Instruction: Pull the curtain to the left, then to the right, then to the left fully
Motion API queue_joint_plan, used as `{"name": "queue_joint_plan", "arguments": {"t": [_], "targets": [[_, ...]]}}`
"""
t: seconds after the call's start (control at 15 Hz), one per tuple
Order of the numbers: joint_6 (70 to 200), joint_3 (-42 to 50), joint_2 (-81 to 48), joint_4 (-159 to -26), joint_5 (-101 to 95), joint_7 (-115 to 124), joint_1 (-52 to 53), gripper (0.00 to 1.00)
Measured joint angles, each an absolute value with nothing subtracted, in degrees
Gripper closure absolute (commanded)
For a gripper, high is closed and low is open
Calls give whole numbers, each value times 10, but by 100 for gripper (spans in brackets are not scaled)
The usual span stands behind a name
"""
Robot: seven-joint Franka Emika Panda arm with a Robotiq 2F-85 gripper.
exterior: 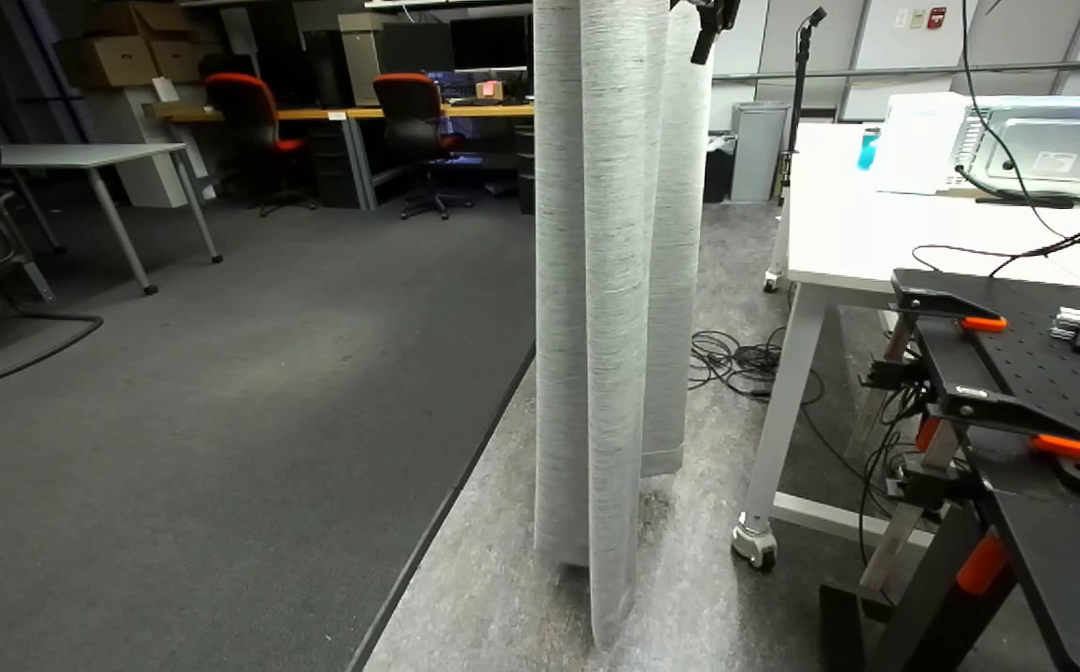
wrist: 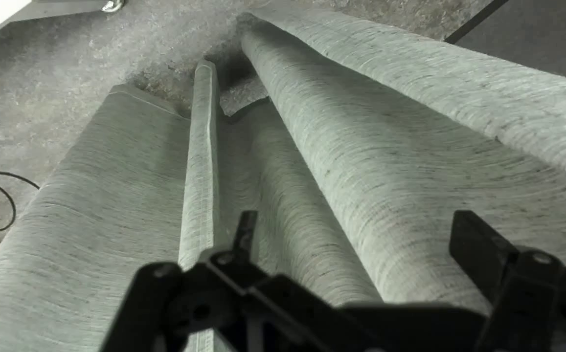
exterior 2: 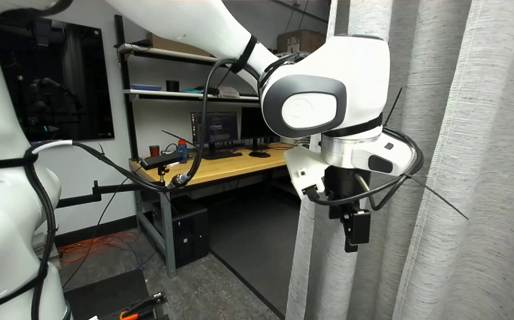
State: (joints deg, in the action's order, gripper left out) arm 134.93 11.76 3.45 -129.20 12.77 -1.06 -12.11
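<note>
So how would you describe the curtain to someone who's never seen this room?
In an exterior view, find the white robot arm and follow it to the black gripper at its far end. Behind that gripper hangs the curtain, running out of frame at the right. Unlike the robot arm and the wooden desk, it is pale grey cloth in vertical folds.

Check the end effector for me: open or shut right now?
Open: in the wrist view, the end effector has its fingers wide apart, with the curtain showing between them.
</note>
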Motion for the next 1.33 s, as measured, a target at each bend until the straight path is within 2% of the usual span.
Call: {"name": "queue_joint_plan", "arguments": {"t": [0.73, 1.33], "targets": [[1349, 90, 153, -1414, 14, -10, -119, 0], [1350, 15, 291, -1511, -9, -7, -79, 0]]}}
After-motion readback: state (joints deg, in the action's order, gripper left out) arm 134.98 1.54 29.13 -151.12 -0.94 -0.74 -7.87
